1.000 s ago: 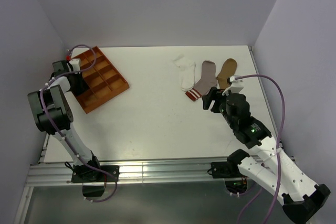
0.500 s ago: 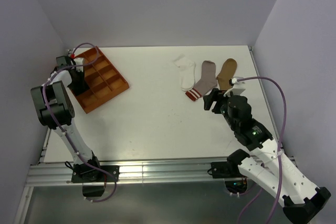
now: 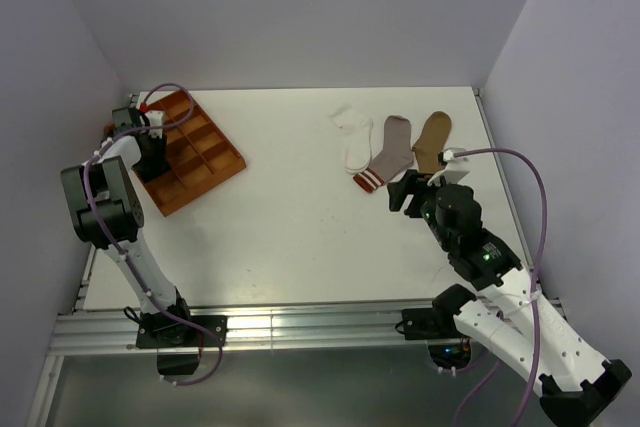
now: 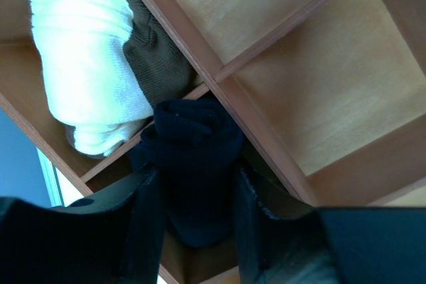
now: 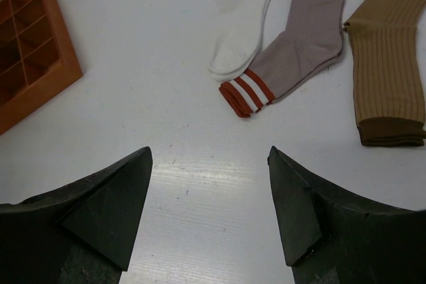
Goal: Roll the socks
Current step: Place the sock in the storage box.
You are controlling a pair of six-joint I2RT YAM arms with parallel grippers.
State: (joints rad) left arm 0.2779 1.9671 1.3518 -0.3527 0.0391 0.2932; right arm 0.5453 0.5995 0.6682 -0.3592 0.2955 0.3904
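Task progress was judged at two socks of five. The cream sock with brown bands (image 4: 86, 51) lay rolled in one compartment of the orange tray (image 3: 215, 172). The black sock (image 4: 193, 157) sat rolled next to it in the tray, low against the crossing of the dividers and apparently in the adjoining compartment. Three socks lay flat and unrolled on the bench (image 5: 133, 64), well apart from the tray. The white sock (image 5: 239, 21) was nearest the tray, the grey sock with the red-striped cuff (image 5: 299, 38) was next, and the tan sock (image 5: 389, 64) was farthest from the tray. All three were left to be rolled and stowed. The left arm was stretched forward to the tray's outer corner, with its wrist over the tray and the left hand (image 4: 196, 197) pointed down into it. The fingers stood at a narrow setting, one on each side of the black roll. It could not be told whether they gripped the roll or merely flanked it. The right arm was folded back on itself, well apart from the tray. The right hand (image 5: 208, 154) was spread wide and held nothing. It was held well up over bare bench and faced the three flat socks, with none of them between its fingers
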